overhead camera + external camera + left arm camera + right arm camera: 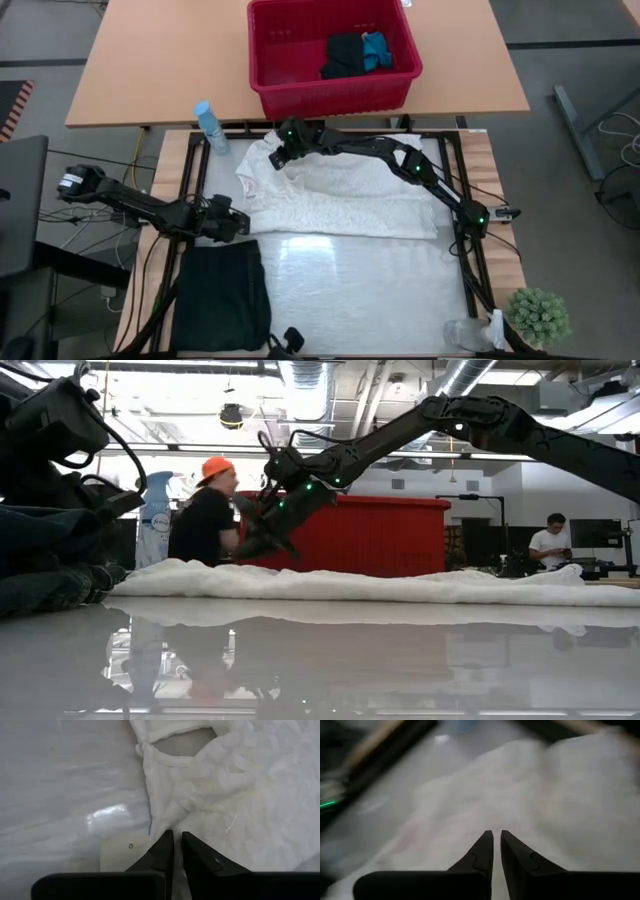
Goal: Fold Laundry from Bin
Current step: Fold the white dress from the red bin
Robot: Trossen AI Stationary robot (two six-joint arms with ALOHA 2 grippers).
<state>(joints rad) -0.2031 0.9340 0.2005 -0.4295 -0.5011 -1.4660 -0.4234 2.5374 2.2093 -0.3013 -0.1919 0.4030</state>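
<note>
Done: black garment folded beside left hand.
Underway: white top pinched by nearly closed left hand; right hand moving above it.
Left: clothes in bin.

White garment: lying flat across the glossy table.
Red bin: behind it.
Right gripper: lowered near the garment's far edge.
</note>
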